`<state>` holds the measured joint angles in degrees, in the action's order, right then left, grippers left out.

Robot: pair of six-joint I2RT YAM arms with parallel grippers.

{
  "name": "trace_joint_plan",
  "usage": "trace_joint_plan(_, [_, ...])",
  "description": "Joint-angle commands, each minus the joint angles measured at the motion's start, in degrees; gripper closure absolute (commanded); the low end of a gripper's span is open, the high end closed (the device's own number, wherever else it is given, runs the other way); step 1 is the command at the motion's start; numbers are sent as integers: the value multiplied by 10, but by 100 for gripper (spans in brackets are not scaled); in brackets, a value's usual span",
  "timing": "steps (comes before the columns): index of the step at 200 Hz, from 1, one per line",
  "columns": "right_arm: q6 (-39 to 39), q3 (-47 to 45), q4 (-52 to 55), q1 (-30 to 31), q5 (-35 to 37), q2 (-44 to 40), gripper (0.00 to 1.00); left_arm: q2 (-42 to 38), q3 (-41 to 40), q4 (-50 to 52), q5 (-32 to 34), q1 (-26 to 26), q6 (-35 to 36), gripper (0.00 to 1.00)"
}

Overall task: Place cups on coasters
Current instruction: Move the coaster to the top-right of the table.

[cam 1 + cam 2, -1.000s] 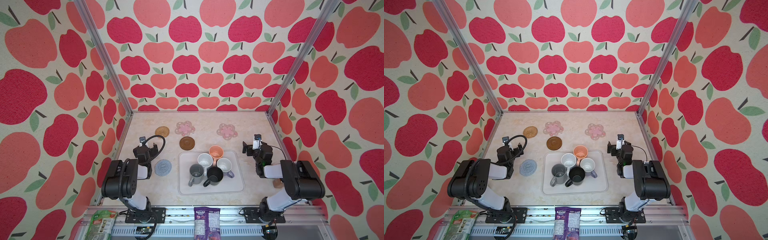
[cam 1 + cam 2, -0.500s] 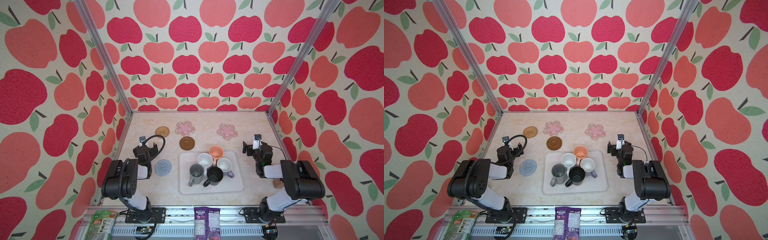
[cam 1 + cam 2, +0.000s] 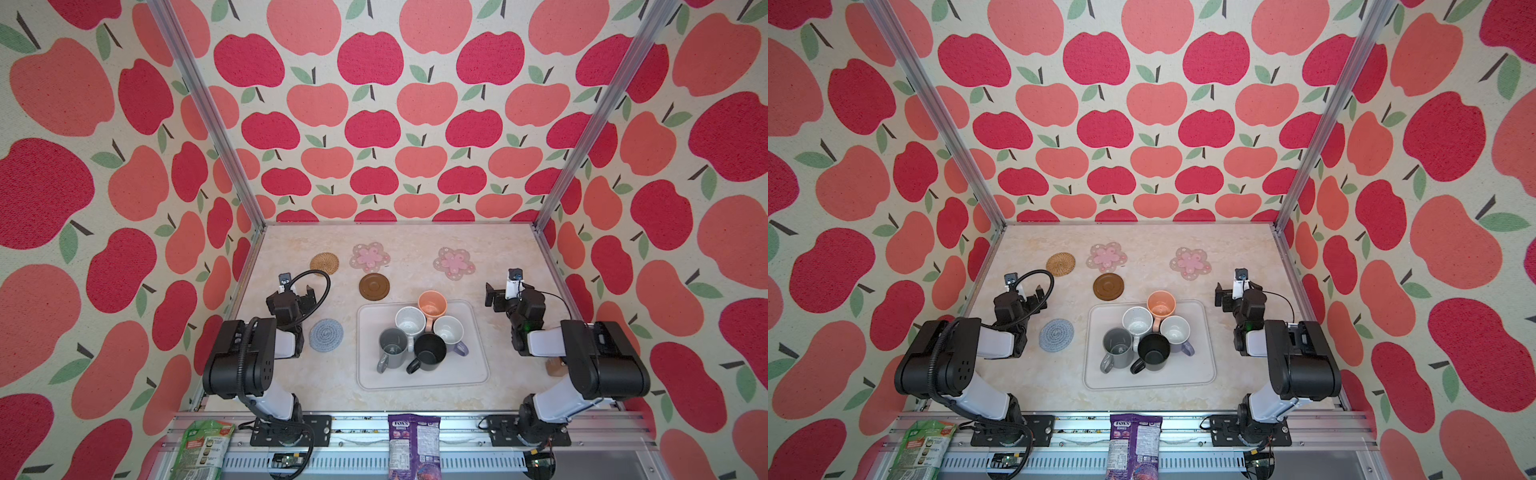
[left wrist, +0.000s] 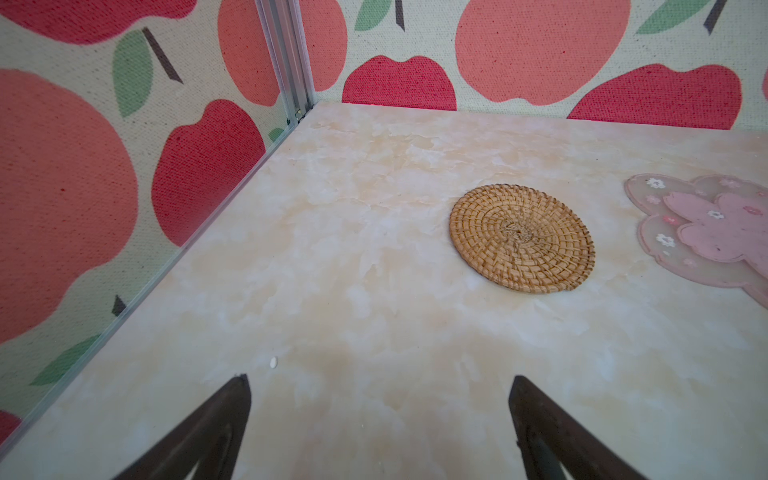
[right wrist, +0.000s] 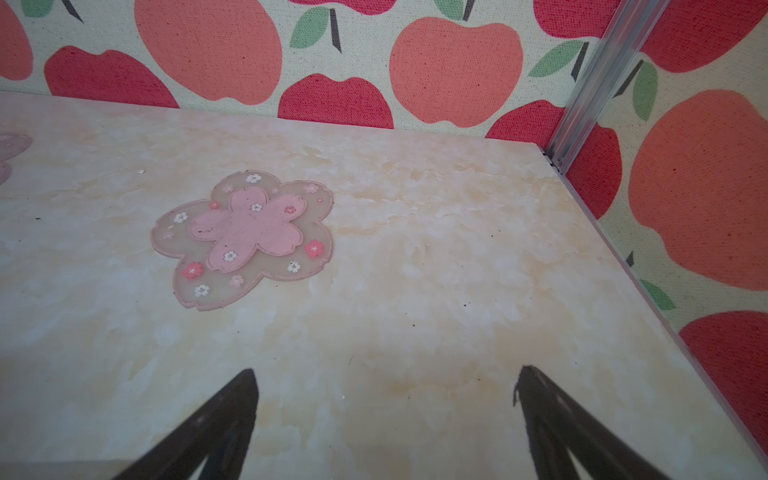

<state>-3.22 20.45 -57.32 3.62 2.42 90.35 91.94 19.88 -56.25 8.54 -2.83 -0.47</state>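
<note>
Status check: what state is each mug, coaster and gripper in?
Grey mug, upright on tray.
White mug, upright on tray.
Black mug, upright on tray.
Peach mug, upright on tray.
Lavender mug, upright on tray.
Rattan coaster, bare.
Flower coaster by rattan coaster, bare.
Other flower coaster, bare.
Brown coaster, bare.
Grey-blue coaster, bare.
Left gripper, open, empty.
Right gripper, open, empty.

Five cups crowd the pale tray (image 3: 478,376) on the counter (image 3: 415,235): grey mug (image 3: 392,348), white mug (image 3: 410,321), black mug (image 3: 430,352), peach-orange mug (image 3: 432,303) and lavender mug (image 3: 449,329). Beyond the tray lie the brown coaster (image 3: 375,286), rattan coaster (image 3: 324,263) and two pink flower coasters (image 3: 369,257) (image 3: 454,263). The grey-blue coaster (image 3: 326,335) sits left of the tray. The left hand (image 3: 297,289) and right hand (image 3: 508,289) flank the tray.
</note>
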Motion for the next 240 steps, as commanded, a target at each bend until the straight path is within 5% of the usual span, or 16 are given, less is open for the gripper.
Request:
trace_joint_plan(1, [-6, 8, 15, -4, -5, 6, 1, 10, 12, -16, 5, 3, 6, 1])
trace_joint_plan(117, [-2, 7, 16, -12, -32, 2, 1, -5, 27, 27, -39, -15, -3, 1])
trace_joint_plan(172, [6, 21, 123, -12, 9, -99, 1, -131, 111, 262, -7, -10, -13, 1])
trace_joint_plan(240, [32, 81, 267, -5, 9, -221, 1, -218, 200, 381, -49, -2, -107, 1])
